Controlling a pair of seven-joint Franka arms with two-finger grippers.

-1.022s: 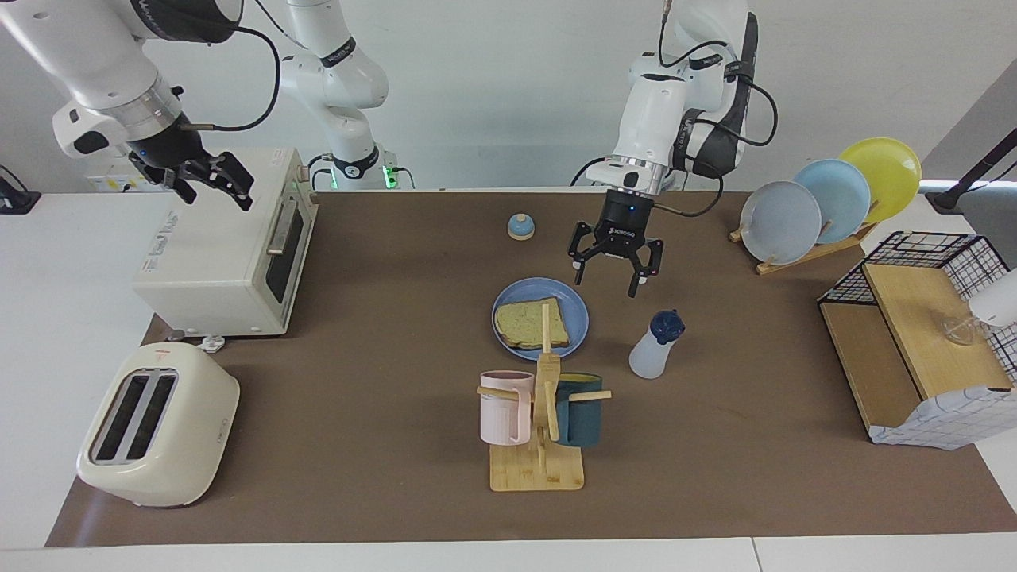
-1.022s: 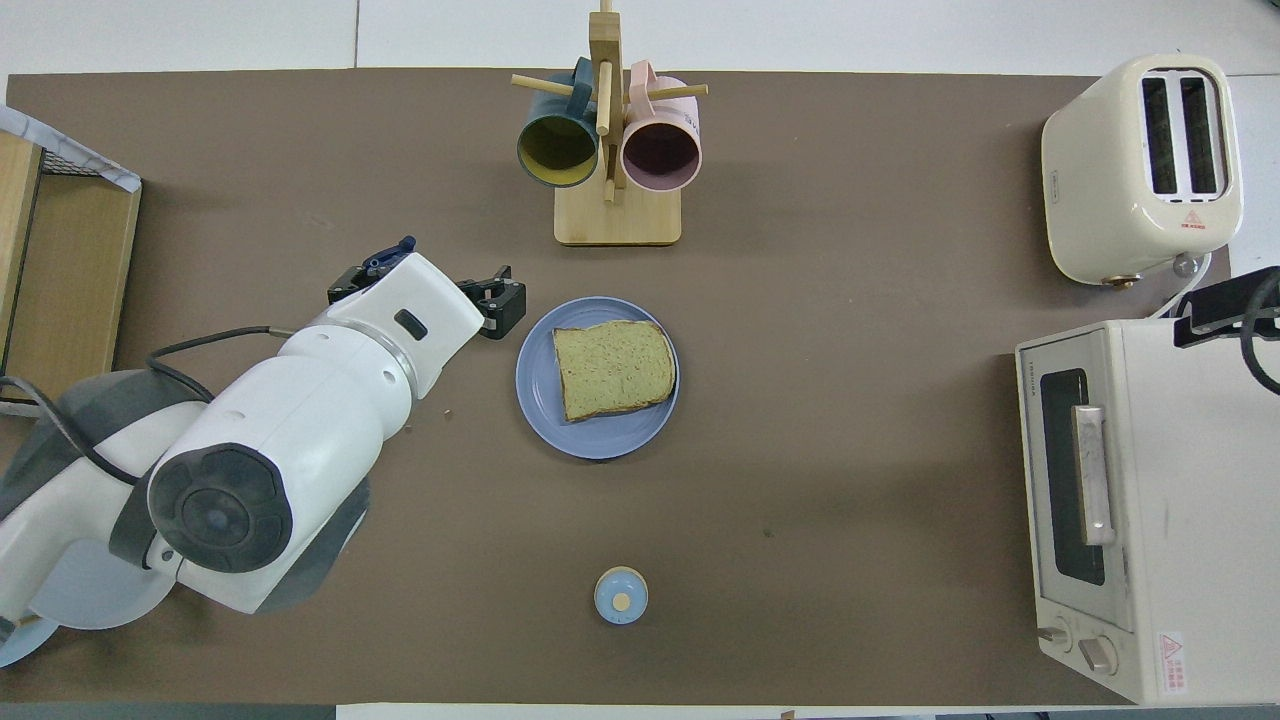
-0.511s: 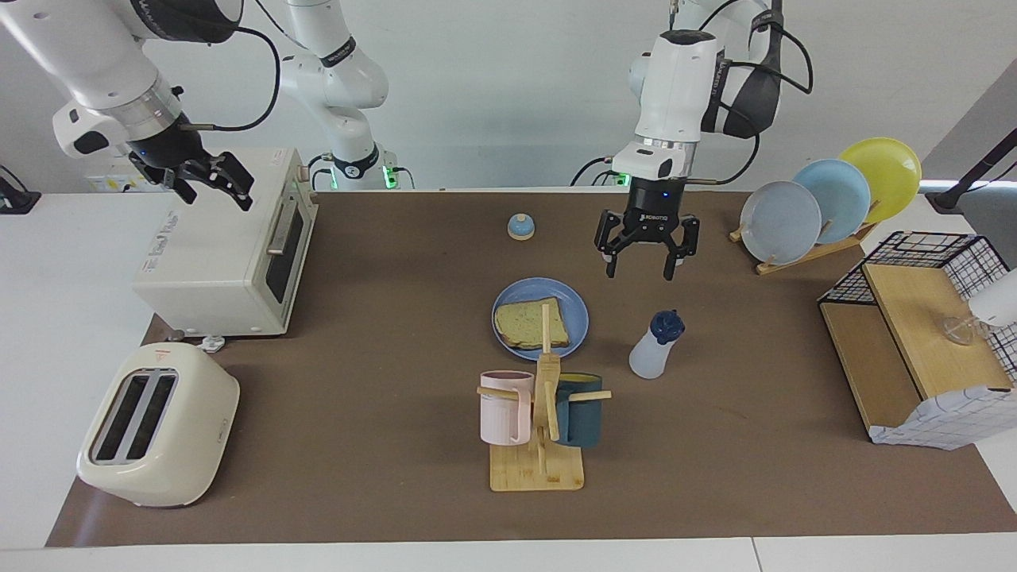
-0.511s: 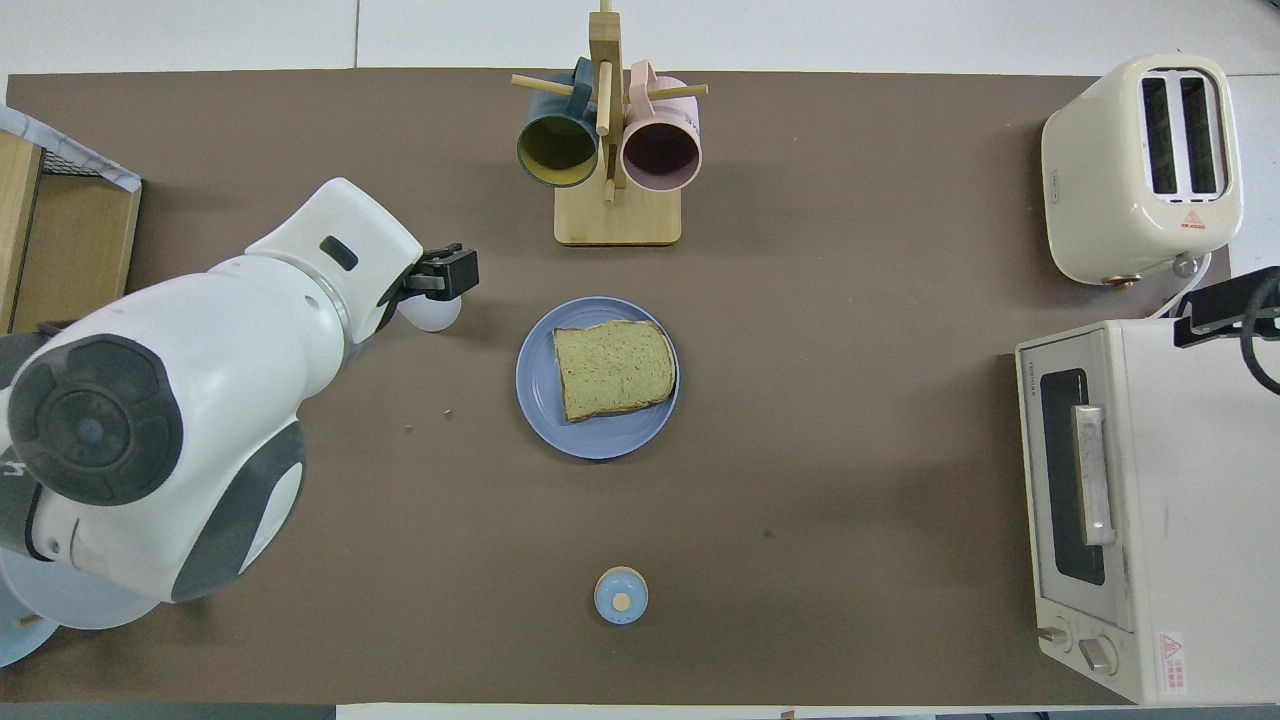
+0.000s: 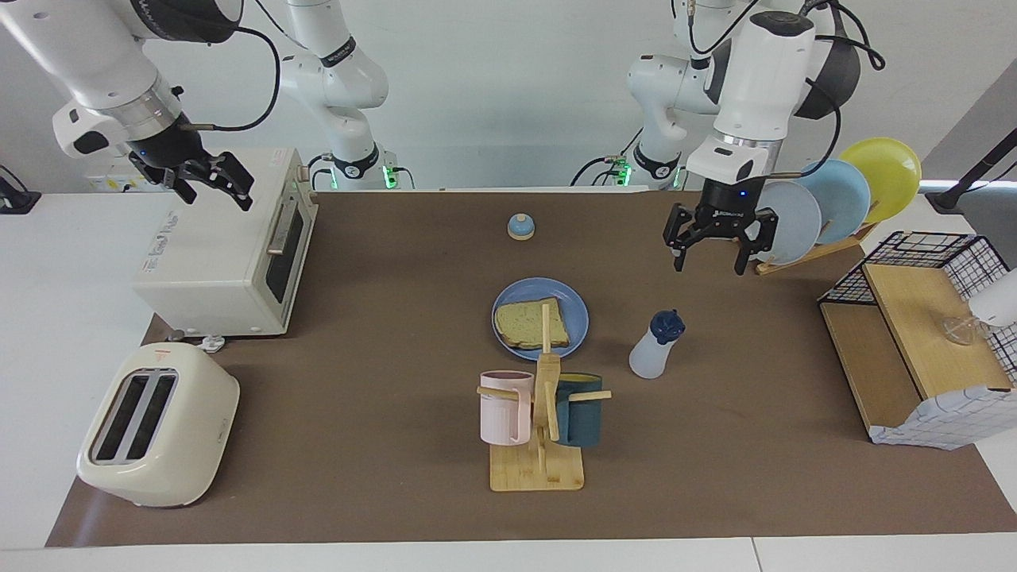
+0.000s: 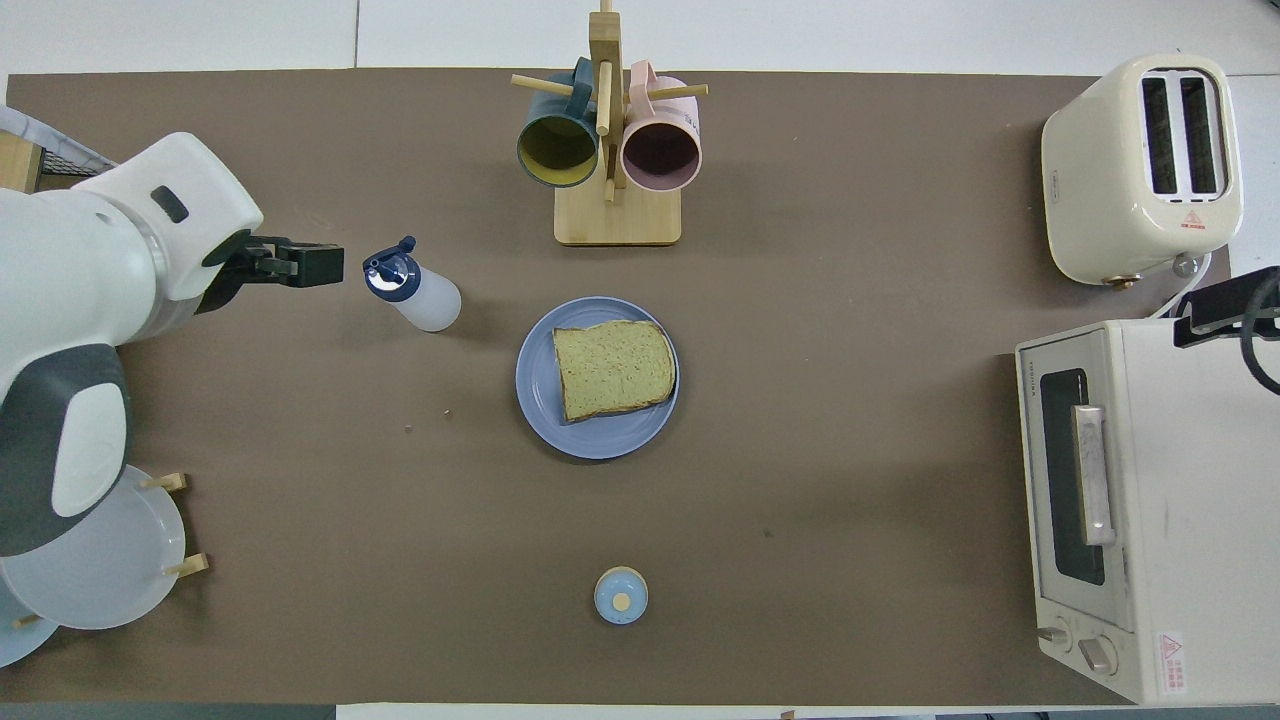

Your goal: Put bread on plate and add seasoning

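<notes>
Bread on plate; seasoning bottle standing free; both pincers raised and holding nothing.

The bread (image 5: 531, 322) is lying flat on the blue plate (image 5: 576, 309) at mid-bench (image 5: 381, 445). The seasoning (image 5: 654, 343) is standing upright just beside the plate, toward the left arm's end, touched by neither arm. The left pincer (image 5: 713, 254) is hanging over bare bench beside the plate rack (image 5: 810, 253), fingers spread, gripping nothing, well apart from the bottle. The right pincer (image 5: 213, 185) is waiting above the toaster oven (image 5: 214, 254), fingers parted, also gripping nothing. A mug stand (image 5: 538, 445), a bell (image 5: 520, 227) and a toaster (image 5: 159, 425) are also sitting on the bench.
</notes>
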